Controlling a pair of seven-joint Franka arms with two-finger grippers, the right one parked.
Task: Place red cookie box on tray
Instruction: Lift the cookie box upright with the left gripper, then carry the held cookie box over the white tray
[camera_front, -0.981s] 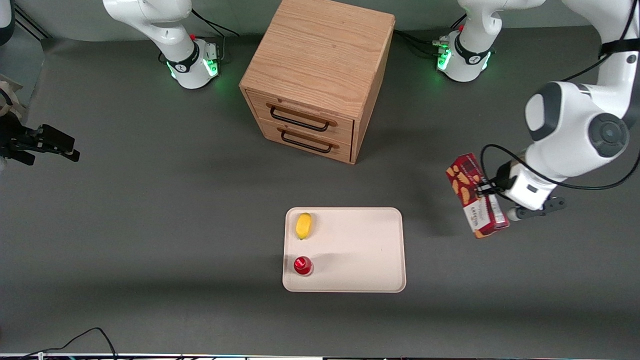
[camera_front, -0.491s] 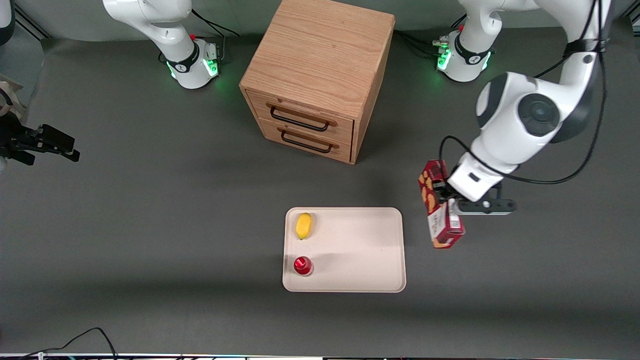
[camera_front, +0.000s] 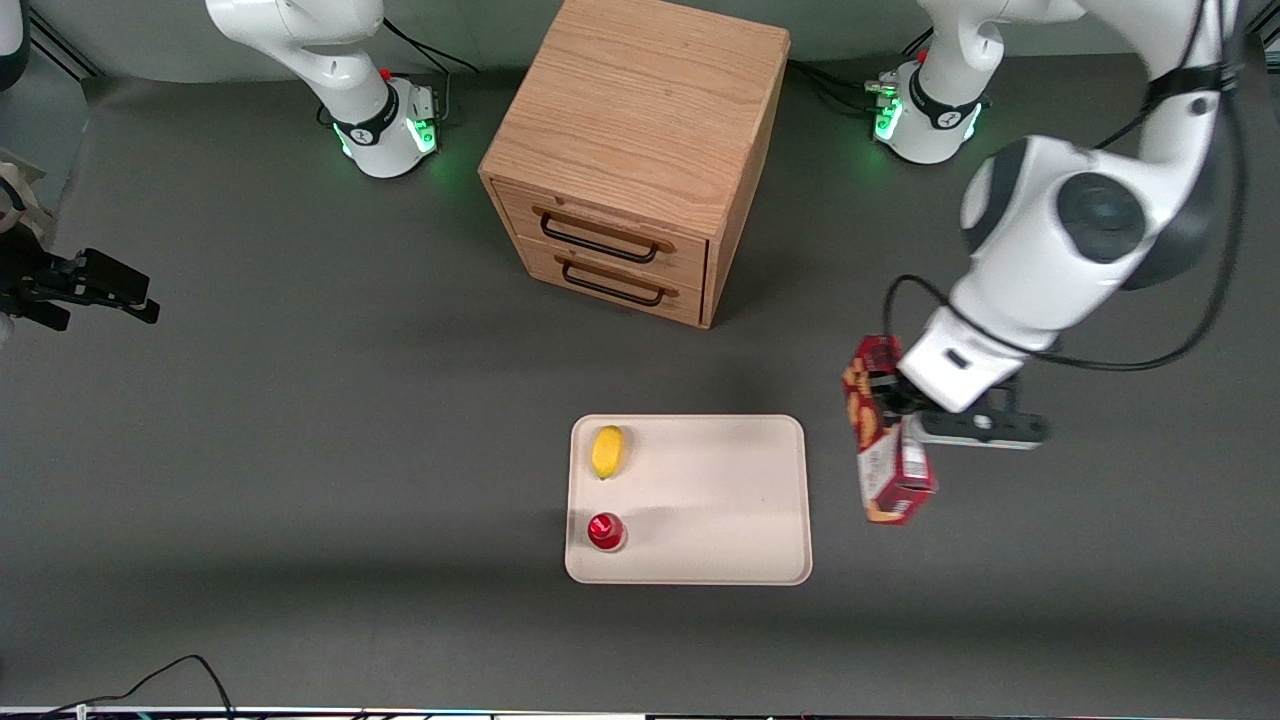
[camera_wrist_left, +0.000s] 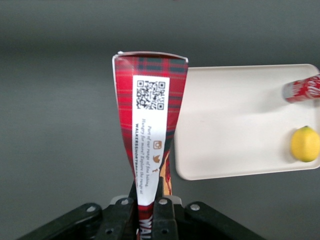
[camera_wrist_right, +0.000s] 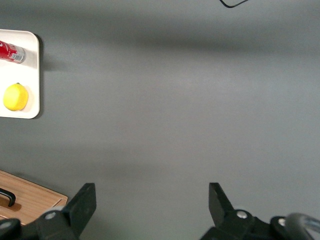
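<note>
**Box in hand, off the tray — drop and clash risks**

Gripper (camera_front: 893, 408) pinched tight on the box (camera_front: 884, 440), fingers (camera_wrist_left: 161, 214) squeezing its thin edge, carton hanging in the air. Grip sits near one end, so I'd guess the long free end could swing or slip out. Tray (camera_front: 740, 500) lies just beside the gripper, toward the parked arm's end; release too early and the box straddles the rim. Farther in, lemon (camera_front: 607, 451) and red can (camera_front: 605, 531) hold one end; overshoot may knock them.
</note>
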